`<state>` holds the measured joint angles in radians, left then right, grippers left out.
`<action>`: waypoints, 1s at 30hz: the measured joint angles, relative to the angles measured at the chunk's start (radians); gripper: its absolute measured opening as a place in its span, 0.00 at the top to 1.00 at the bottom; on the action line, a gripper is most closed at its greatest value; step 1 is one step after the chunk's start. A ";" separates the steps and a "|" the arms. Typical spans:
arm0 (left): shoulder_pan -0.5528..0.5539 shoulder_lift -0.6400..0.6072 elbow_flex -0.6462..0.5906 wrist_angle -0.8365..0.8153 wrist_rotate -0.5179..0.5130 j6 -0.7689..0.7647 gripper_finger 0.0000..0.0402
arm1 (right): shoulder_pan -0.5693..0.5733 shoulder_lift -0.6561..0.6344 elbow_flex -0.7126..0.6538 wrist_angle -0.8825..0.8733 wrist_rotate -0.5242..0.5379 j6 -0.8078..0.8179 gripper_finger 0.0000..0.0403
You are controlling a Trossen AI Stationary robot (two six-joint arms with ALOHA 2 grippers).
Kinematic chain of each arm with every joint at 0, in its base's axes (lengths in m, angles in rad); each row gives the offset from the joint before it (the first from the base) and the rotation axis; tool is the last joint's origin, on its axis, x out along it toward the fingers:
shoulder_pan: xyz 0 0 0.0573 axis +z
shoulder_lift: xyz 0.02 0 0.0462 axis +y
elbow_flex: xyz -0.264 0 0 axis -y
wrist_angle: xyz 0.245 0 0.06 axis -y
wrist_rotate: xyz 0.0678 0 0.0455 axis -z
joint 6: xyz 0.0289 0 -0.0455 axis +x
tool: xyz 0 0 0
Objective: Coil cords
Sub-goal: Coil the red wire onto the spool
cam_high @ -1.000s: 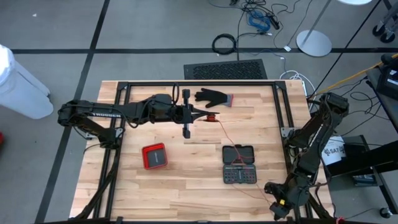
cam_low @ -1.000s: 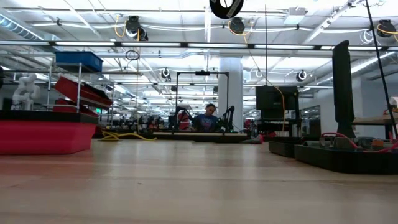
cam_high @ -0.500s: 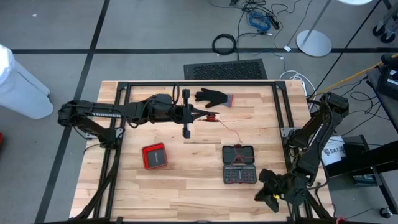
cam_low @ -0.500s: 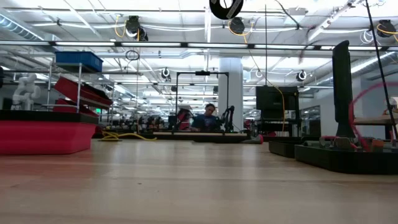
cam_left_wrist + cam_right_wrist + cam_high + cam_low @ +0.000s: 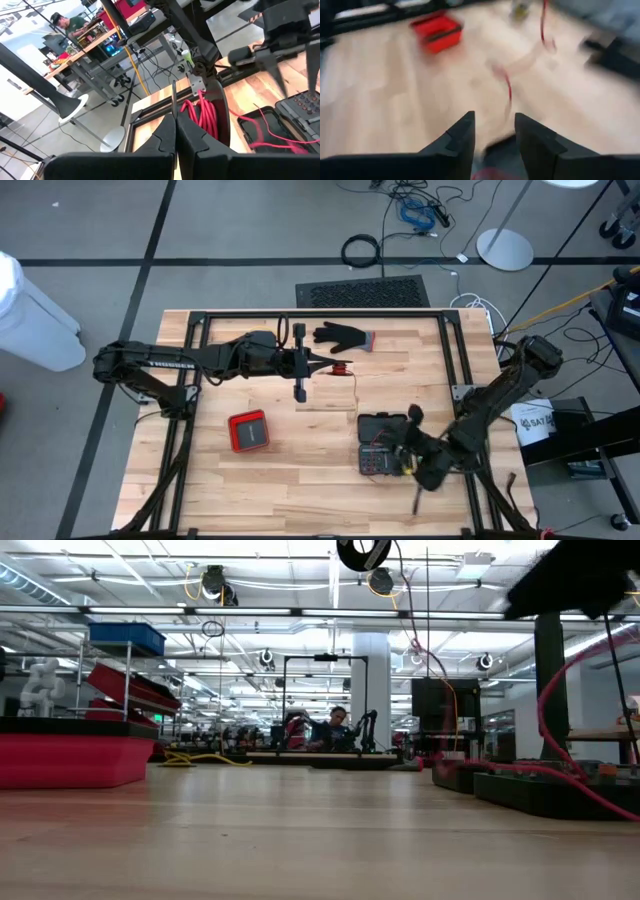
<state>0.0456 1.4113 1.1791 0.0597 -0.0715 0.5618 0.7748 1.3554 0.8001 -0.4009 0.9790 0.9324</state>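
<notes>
Swinging in over the case [image 5: 385, 442], the right gripper [image 5: 412, 463] now gapes empty, while the left gripper [image 5: 322, 367] pinches the rim of the cord's spool.

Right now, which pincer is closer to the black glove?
Left. The left pincer sits just in front of the glove, shut on the red cord's spool. The right pincer is open, far off over the black bit case.

Red cord [image 5: 202, 116], black glove [image 5: 340, 336], red case [image 5: 248, 430].
</notes>
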 joint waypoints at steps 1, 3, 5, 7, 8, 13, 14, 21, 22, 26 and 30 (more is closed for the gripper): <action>0.000 0.000 0.000 0.000 0.000 -0.001 1.00 | -0.026 0.013 0.000 0.037 0.029 -0.057 0.69; 0.000 0.000 0.000 0.000 0.000 -0.005 1.00 | -0.083 0.036 0.000 0.113 0.059 -0.174 0.69; 0.000 0.000 0.000 0.000 0.000 -0.006 1.00 | -0.134 0.052 0.000 0.182 0.072 -0.266 0.69; 0.000 0.000 0.000 -0.001 0.000 -0.006 1.00 | -0.181 0.065 0.000 0.248 0.088 -0.336 0.69; 0.000 0.000 0.000 -0.002 0.001 -0.006 1.00 | -0.200 0.072 0.000 0.273 0.099 -0.358 0.69; 0.000 0.000 0.000 -0.002 0.008 -0.008 1.00 | -0.264 0.089 0.000 0.323 0.134 -0.407 0.69; 0.000 0.000 0.000 -0.003 0.009 -0.008 1.00 | -0.273 0.089 0.000 0.323 0.134 -0.408 0.70; 0.000 0.000 0.000 -0.011 0.011 -0.008 1.00 | -0.317 0.089 0.000 0.323 0.120 -0.445 0.72; 0.000 0.000 0.000 -0.011 0.011 -0.008 1.00 | -0.322 0.089 0.000 0.323 0.120 -0.448 0.73; 0.000 0.000 0.000 -0.015 0.011 -0.008 1.00 | -0.332 0.089 0.000 0.323 0.120 -0.456 0.83; 0.000 0.000 0.000 -0.025 0.011 -0.008 1.00 | -0.331 0.096 0.000 0.322 0.133 -0.487 0.98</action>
<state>0.0456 1.4113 1.1793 0.0348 -0.0607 0.5537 0.4434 1.4514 0.8001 -0.0787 1.1122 0.4452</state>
